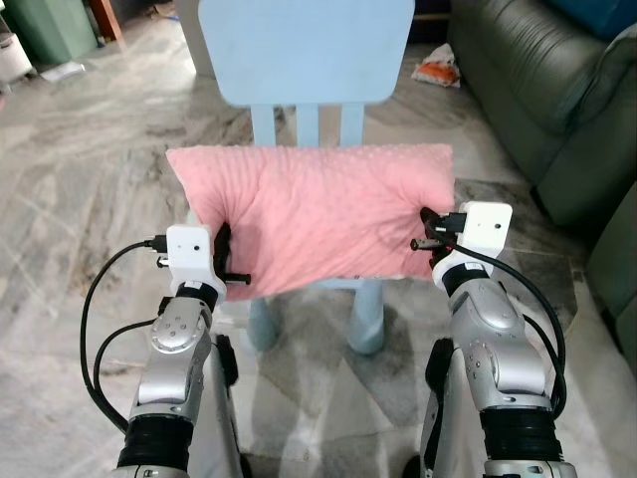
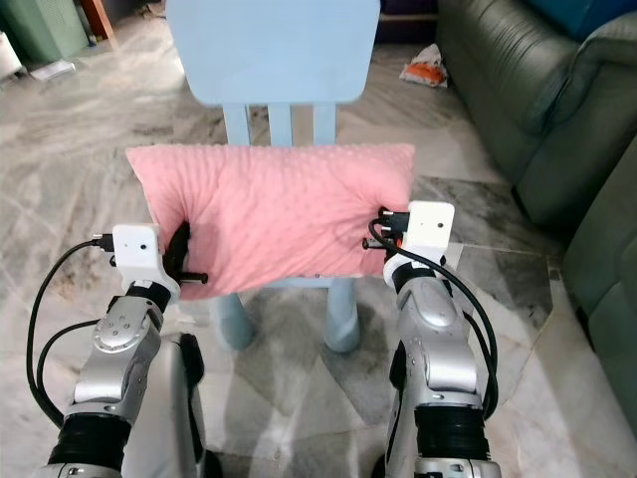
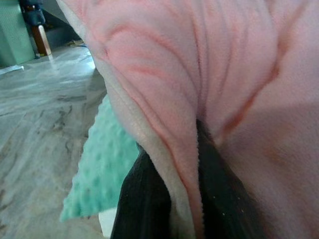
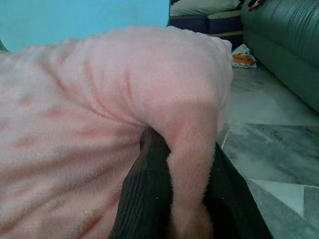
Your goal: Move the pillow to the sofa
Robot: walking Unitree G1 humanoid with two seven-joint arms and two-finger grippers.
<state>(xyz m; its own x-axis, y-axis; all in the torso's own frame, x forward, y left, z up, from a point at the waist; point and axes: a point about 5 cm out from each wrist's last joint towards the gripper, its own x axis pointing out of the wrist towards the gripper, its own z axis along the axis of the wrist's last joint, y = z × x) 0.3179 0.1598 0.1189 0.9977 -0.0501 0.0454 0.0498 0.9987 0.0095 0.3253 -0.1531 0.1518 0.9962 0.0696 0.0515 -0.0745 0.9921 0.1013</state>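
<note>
The pink pillow (image 1: 314,214) is gripped at both side edges: fabric is pinched between the fingers of the left gripper (image 1: 225,261) and of the right gripper (image 1: 426,231). It is held over the seat of a light blue chair (image 1: 307,50). A dark green sofa (image 1: 542,85) stands at the far right.

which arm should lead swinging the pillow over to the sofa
Right, probably. The sofa lies on the robot's right, nearest the right gripper. Both it and the left gripper pinch the pink pillow, so the left follows.
</note>
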